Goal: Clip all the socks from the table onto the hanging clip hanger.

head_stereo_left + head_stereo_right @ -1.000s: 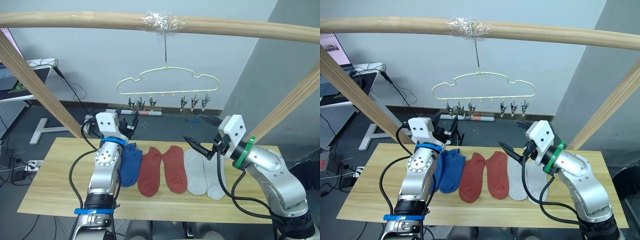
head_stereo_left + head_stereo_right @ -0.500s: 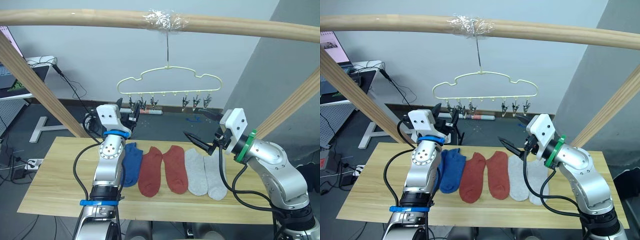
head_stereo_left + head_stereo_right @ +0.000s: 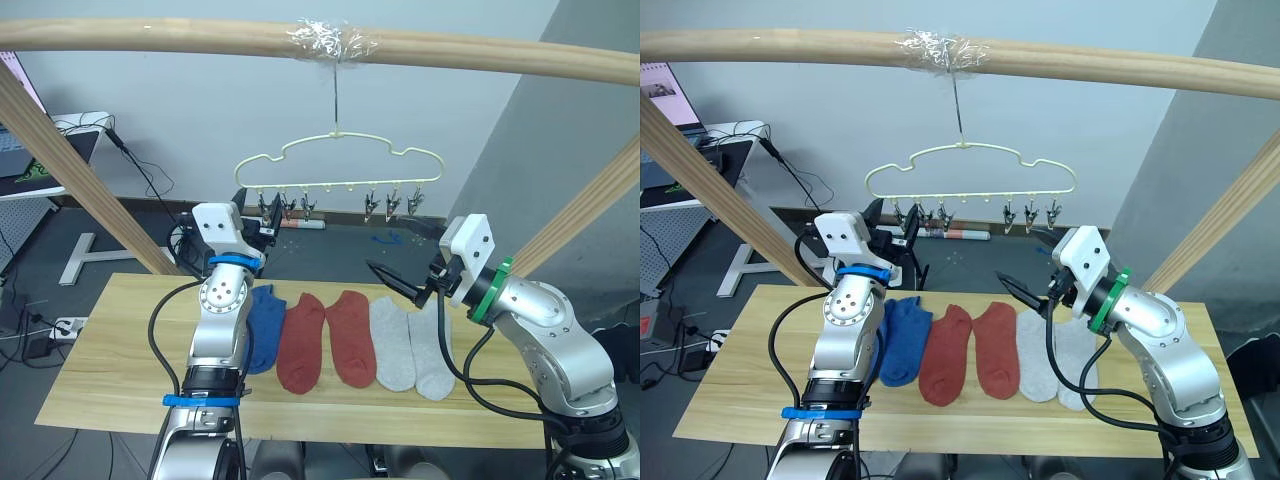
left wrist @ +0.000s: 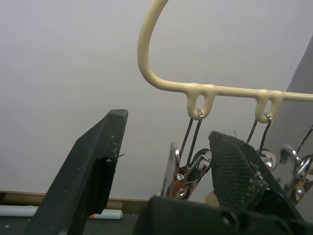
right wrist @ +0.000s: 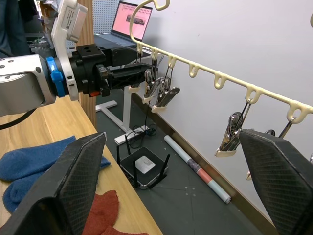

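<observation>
On the desk (image 3: 120, 340) nearest you, six socks lie in a row: two blue socks (image 3: 262, 325), two rust-red socks (image 3: 325, 338) and two grey socks (image 3: 410, 345). Above them your right pincer (image 3: 402, 262) is wide open and holds nothing, over the grey pair. Your left pincer (image 4: 161, 161) is also open, empty, with the leftmost clip (image 4: 183, 169) between its fingers (image 4: 95, 161). Farther back the clip hanger (image 3: 337, 168) hangs from the pole (image 3: 180, 38), with six clips, three at each end.
</observation>
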